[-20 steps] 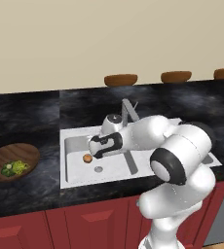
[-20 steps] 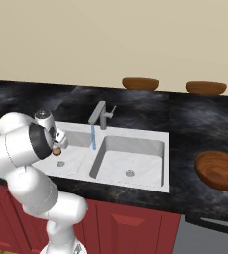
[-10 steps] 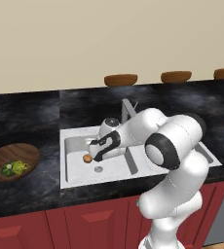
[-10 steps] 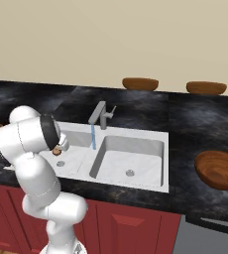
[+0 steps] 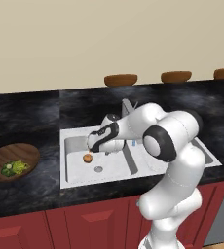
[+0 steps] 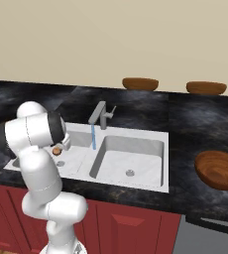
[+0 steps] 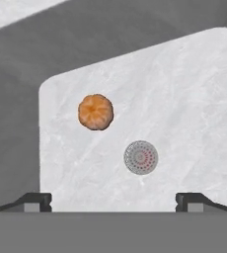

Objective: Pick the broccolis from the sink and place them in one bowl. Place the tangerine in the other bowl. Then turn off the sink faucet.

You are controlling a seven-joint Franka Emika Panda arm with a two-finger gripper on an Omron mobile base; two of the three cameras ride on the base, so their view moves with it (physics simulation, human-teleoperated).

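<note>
Gripper (image 7: 113, 200) hung over left basin of sink (image 5: 77, 175), fingers spread wide, empty, readied for grab. Tangerine (image 7: 95, 112) upper left in hand view, beside drain (image 7: 140, 157). Broccolis (image 5: 14, 168) in bowl (image 5: 31, 152), far left.

We see bare basin floor all round the tangerine (image 7: 95, 112), the drain (image 7: 140, 157) near at 4 o'clock, sink (image 7: 17, 138) wall close at 9 o'clock, open space above for our hand (image 7: 113, 200)
</note>
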